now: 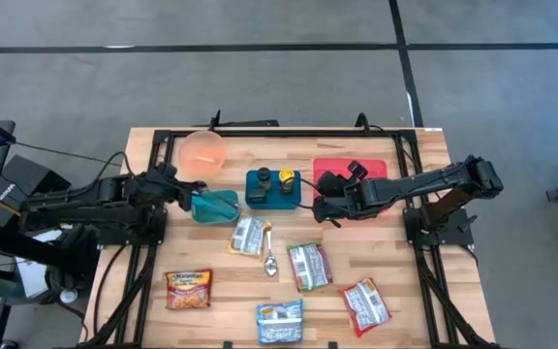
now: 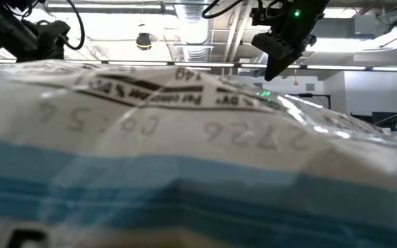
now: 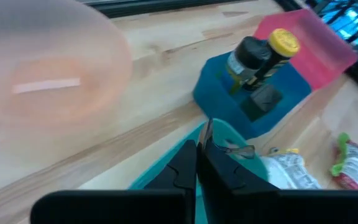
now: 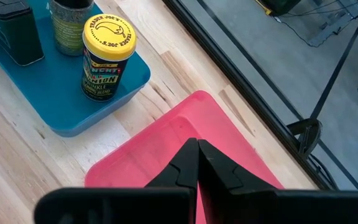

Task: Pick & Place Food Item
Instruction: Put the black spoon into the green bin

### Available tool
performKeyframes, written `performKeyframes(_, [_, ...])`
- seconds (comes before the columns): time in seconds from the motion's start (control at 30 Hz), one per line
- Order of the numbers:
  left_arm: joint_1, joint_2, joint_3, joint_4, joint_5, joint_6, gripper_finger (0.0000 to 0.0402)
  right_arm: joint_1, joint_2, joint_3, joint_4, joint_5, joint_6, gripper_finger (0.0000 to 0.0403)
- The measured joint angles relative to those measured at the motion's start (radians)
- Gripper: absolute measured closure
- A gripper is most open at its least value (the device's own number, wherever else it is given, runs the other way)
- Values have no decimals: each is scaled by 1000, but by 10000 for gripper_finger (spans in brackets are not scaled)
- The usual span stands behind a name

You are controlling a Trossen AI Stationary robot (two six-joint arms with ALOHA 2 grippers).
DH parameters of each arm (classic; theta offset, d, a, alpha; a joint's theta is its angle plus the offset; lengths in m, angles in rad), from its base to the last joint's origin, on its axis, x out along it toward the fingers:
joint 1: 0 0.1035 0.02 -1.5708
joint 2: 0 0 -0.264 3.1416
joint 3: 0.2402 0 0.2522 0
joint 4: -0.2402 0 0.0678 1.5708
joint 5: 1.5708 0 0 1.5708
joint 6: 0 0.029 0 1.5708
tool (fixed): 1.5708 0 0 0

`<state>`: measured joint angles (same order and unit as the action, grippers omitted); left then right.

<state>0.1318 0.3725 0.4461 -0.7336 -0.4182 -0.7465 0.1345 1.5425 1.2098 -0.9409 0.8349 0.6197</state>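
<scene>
Right claw point(image 4: 197, 163) pressed together, empty, above pink tray point(image 4: 166, 146); left claw point(image 3: 197, 165) pressed together over teal bowl point(image 3: 229, 134); food packets point(image 1: 308, 265) lie on the surface, well apart from both

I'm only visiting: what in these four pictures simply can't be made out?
- Low view: a crinkled white and blue food packet sits against the lens and hides the whole tabletop.
- High view: the print on the five small packets, such as the orange noodle packet, is too small to read.
- Left wrist view: the translucent pink bowl is blurred and cut off by the edge.
- Right wrist view: the red tray is partly hidden by the right gripper.
</scene>
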Motion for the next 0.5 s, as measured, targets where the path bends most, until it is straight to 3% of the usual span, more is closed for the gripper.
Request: performKeyframes(0.5, [0, 8, 0, -128, -30, -127, 401, 0, 0, 0, 4, 0, 0, 403])
